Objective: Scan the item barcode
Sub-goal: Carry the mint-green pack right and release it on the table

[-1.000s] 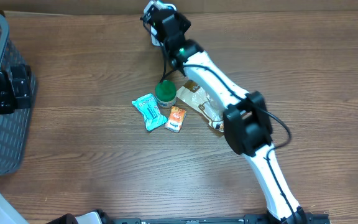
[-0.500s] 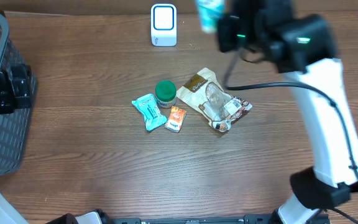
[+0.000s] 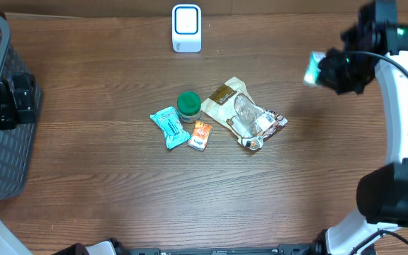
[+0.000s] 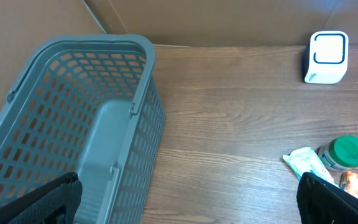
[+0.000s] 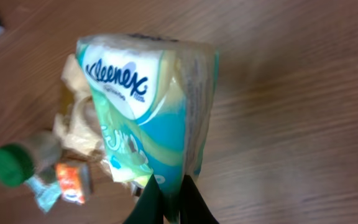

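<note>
Kleenex pack (image 5: 148,106) was held clear of the table (image 3: 119,184) at the right side, well apart from the scanner (image 3: 186,28), which stood upright at the far edge. The right gripper (image 5: 169,202) was clamped on the pack's lower edge, jaws nearly together, with the brand face toward the wrist camera. No barcode could be made out on the visible face. The left gripper (image 4: 188,208) hung at the left edge over the basket (image 4: 73,93), jaws spread wide and holding nothing. At mid-table lay a loose group: a green-capped jar (image 3: 188,105) standing upright, a teal packet (image 3: 169,126) just beside it, an orange packet (image 3: 201,134) touching the teal one, and a brown bag (image 3: 243,113) to the jar's right.
</note>
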Robot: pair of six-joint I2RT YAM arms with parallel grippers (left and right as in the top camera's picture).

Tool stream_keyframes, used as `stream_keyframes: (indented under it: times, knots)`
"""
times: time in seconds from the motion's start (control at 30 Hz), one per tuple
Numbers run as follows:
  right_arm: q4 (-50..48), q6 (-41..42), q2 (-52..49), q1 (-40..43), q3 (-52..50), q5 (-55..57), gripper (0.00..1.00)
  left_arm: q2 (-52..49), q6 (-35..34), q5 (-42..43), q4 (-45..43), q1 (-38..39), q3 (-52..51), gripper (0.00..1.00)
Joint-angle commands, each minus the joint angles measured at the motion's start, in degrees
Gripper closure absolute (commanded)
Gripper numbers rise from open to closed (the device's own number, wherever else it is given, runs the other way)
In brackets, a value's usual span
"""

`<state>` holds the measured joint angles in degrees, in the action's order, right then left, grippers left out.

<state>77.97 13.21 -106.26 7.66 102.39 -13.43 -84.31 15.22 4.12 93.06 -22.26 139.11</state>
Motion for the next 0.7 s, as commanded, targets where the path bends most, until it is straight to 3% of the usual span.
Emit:
stream_keyframes:
  times: [0.0, 0.2, 0.47, 0.57, 0.63, 0.67]
  knots:
    - [-5.6, 0.3, -0.2, 3.2, -10.4, -3.8, 0.96, 0.0, 0.9, 0.4, -0.2, -0.2, 0.1, 0.01]
    - [-15.8, 1.9, -0.2, 8.2, -22.4, -3.8, 0.96, 0.0, 0.9, 0.4, -0.2, -0.2, 0.1, 0.01]
    - [-22.9, 4.6, -0.2, 12.9, -28.5, -3.8, 0.94, 0.0, 0.9, 0.4, -0.2, -0.2, 0.1, 0.01]
    - [-22.9, 4.6, -0.2, 12.9, -28.9, -3.5, 0.65, 0.0, 0.9, 0.4, -0.2, -0.2, 0.1, 0.0]
    - [-22.8, 4.6, -0.2, 12.9, -28.8, -3.4, 0.53, 0.0, 0.9, 0.4, -0.2, -0.2, 0.1, 0.01]
    - [-22.4, 4.6, -0.2, 12.9, -28.6, -3.4, 0.51, 0.0, 0.9, 0.4, -0.2, -0.2, 0.1, 0.01]
